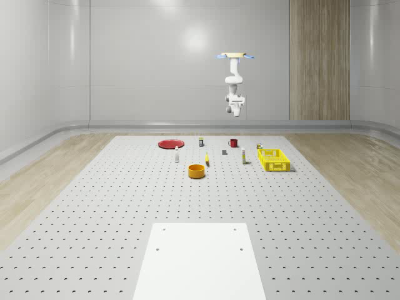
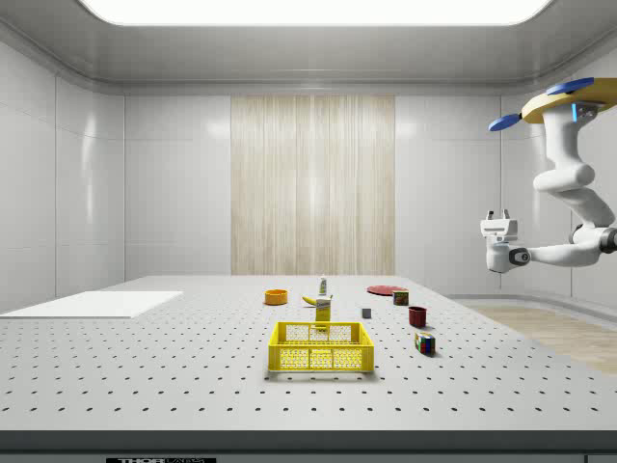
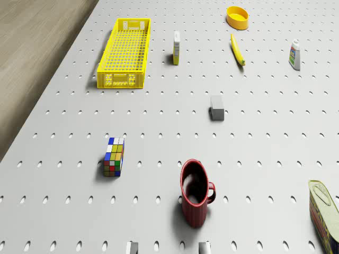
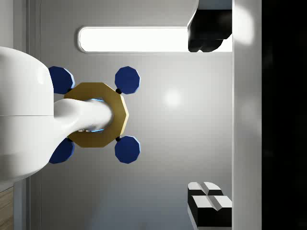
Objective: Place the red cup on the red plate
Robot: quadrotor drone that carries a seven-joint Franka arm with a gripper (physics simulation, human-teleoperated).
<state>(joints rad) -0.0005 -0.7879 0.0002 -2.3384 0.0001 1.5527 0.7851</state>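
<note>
We work in a pale, panelled room over a wide perforated table [image 1: 94,206], with a white sheet at its near end in the whole-scene view. Our drone [image 1: 235,56] hovers high above the far edge of the table, behind the red cup [image 1: 233,143], and the arm hangs folded beneath it with the gripper [image 2: 499,219] turned upward, well apart from everything below. In the wrist view the fingertips [image 4: 207,201] stand wide apart, so the jaws are spread and hold nothing.

The red cup [image 3: 195,193] stands upright on the table, handle out to one side, between a Rubik's cube [image 3: 114,156] and a tin [image 3: 324,212], with a small grey block [image 3: 216,107] beyond it. The red plate [image 1: 171,144] lies well apart, toward the whole-scene view's left.

We judge the cup rigid, light and probably smooth-walled, so it may slip. Pinching the rim wall opposite the handle looks soundest; the handle itself seems too small to trust.
</note>
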